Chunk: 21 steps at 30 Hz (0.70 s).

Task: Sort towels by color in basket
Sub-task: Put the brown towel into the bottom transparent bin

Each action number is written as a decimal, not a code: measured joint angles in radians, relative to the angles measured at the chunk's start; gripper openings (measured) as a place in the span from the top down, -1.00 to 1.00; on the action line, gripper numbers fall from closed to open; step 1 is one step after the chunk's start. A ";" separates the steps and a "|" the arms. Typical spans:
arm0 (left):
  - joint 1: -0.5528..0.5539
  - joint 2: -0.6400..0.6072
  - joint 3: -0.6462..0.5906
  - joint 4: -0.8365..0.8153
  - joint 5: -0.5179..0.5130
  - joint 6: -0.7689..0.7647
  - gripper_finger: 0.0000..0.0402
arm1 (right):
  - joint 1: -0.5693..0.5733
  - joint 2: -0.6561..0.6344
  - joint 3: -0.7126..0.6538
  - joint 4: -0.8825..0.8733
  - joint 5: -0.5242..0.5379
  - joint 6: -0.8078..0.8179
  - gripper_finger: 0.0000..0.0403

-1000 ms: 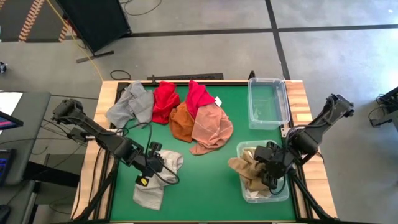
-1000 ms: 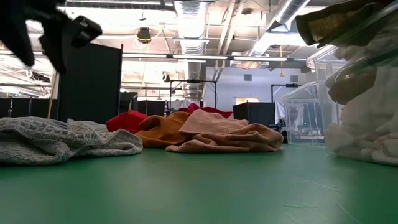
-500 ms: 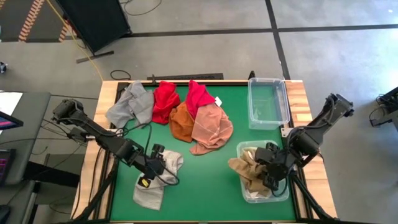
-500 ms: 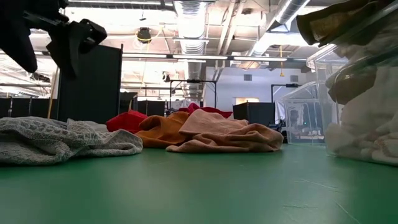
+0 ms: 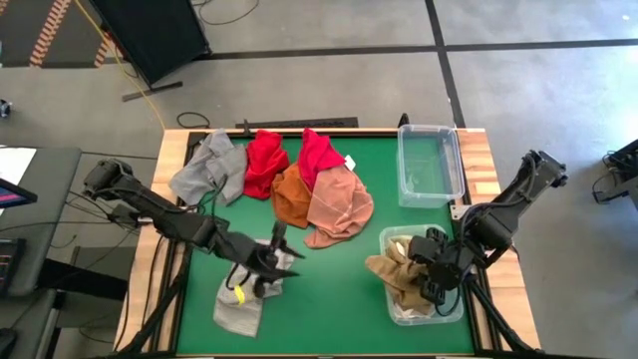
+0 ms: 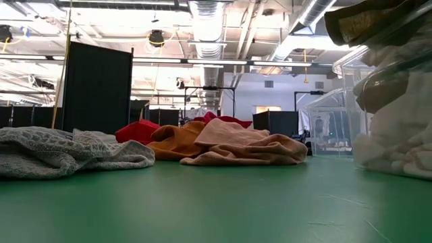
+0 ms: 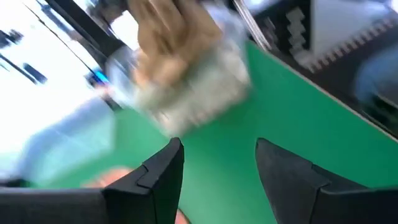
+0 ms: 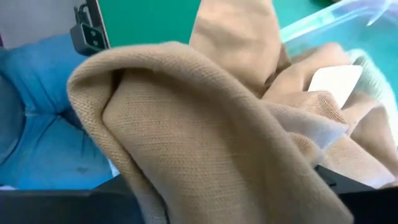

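In the high view, the left gripper (image 5: 267, 261), fingers spread, partly hid a pale towel (image 5: 237, 311) at lower left. The right gripper (image 5: 431, 282) covered the tan towel (image 5: 391, 271) in the lower-right bin (image 5: 451, 315); its finger state was indeterminate.

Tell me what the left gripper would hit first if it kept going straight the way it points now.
Probably nothing close: ahead of the open left gripper lies bare green table, then the clear plastic bin holding tan-brown towels on the far side. Depth is unclear, since that view is blurred.
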<state>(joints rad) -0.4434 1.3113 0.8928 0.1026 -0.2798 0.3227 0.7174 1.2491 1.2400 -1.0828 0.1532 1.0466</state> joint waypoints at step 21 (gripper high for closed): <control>0.190 0.465 0.260 0.567 0.219 -0.006 0.03 | -0.032 0.000 0.000 0.006 0.164 -0.005 -0.23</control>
<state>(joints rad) -0.2539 1.7765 1.1524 0.6701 -0.0608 0.3172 0.6850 1.2491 1.2396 -1.0771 0.3171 1.0417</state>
